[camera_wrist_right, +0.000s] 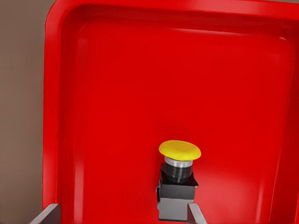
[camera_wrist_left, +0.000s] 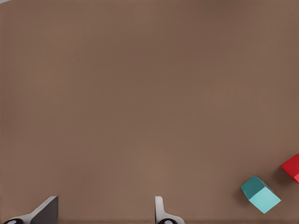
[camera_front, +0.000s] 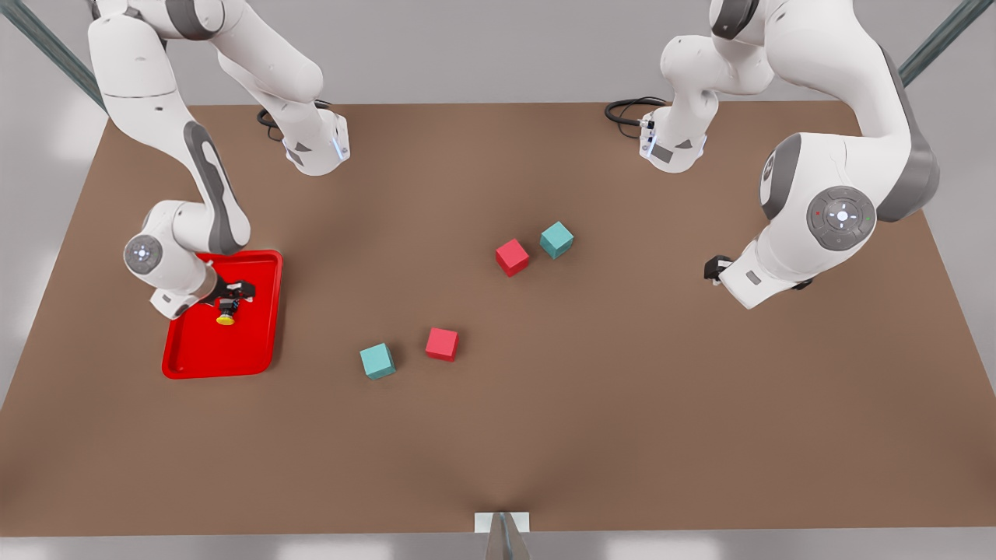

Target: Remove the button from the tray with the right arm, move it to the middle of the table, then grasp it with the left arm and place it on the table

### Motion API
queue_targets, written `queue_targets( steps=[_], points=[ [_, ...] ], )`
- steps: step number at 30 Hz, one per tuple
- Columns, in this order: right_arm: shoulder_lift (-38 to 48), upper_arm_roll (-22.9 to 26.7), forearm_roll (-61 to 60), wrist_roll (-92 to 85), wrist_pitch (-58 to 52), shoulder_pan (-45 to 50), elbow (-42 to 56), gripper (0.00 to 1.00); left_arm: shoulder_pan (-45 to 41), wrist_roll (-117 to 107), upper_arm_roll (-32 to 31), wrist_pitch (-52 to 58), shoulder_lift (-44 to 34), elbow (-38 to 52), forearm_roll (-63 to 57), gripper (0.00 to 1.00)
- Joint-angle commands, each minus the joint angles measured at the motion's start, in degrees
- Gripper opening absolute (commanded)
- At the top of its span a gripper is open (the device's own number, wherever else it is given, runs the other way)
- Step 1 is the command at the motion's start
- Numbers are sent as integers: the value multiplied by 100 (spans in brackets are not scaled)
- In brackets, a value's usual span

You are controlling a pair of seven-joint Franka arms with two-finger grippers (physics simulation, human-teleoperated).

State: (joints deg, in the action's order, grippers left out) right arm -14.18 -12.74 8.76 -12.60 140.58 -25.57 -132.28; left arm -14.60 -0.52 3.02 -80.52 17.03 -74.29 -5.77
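The button point(camera_front: 226, 317) has a yellow cap on a dark stub and lies on its side in the red tray point(camera_front: 218, 365) at the front view's left. My right gripper point(camera_front: 231, 295) hangs just over it, open. In the right wrist view the button point(camera_wrist_right: 179, 151) lies on the tray floor point(camera_wrist_right: 140, 93), its base close beside one finger point(camera_wrist_right: 196, 213) of the right gripper point(camera_wrist_right: 121, 215), and the other finger is far off. My left gripper point(camera_front: 712, 268) waits, open, over the brown table point(camera_front: 622, 404) at the front view's right. The left wrist view has its open fingers point(camera_wrist_left: 46, 211) above bare tabletop.
A red cube point(camera_front: 512, 257) and a teal cube point(camera_front: 556, 239) sit side by side near the table's middle. Another red cube point(camera_front: 442, 344) and teal cube point(camera_front: 377, 361) lie nearer the front. The left wrist view catches a teal cube point(camera_wrist_left: 260, 193) and a red cube's edge point(camera_wrist_left: 292, 167).
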Motion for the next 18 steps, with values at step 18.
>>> queue_targets(
  steps=[18],
  points=[
    [-700,-1,398,82,435,-466,370,100,1,26,-3,-25,-7,3,-3,100]
  ],
)
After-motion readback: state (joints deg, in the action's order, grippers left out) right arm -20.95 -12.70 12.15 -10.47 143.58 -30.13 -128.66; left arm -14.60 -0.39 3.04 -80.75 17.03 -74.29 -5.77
